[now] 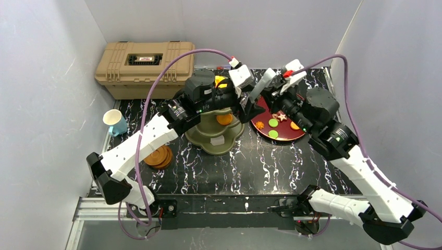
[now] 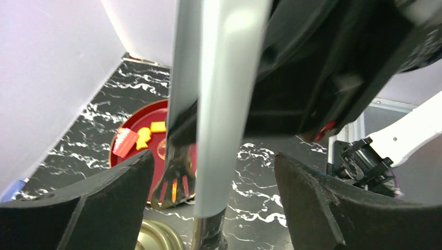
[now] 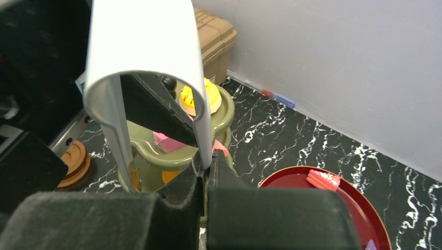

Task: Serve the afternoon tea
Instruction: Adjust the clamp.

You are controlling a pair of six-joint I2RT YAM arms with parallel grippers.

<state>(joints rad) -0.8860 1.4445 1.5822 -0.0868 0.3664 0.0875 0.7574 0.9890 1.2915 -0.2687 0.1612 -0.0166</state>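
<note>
Waiting nearest the arms, round brown wooden saucers (image 1: 158, 156) sit stacked on the glossy black marbled bench (image 1: 271, 166). Farther back, beside the olive-green three-tier clover-shaped stand (image 1: 208, 138), the right gripper (image 3: 207, 164) clamps smooth bent silver tongs (image 3: 146, 36) while the left gripper (image 2: 212, 161) gapes wide around them, apparently a handover for lifting pastries (image 1: 273, 123) off the round dark-red plate (image 1: 284, 135).

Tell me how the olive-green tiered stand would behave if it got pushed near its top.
The stand looks rigid, with a broad bottom tier, so it would probably slide or rock rather than flex. Being tall, a push up high might tip it. The loose toy pastries on its tiers would likely shift or fall off.
</note>
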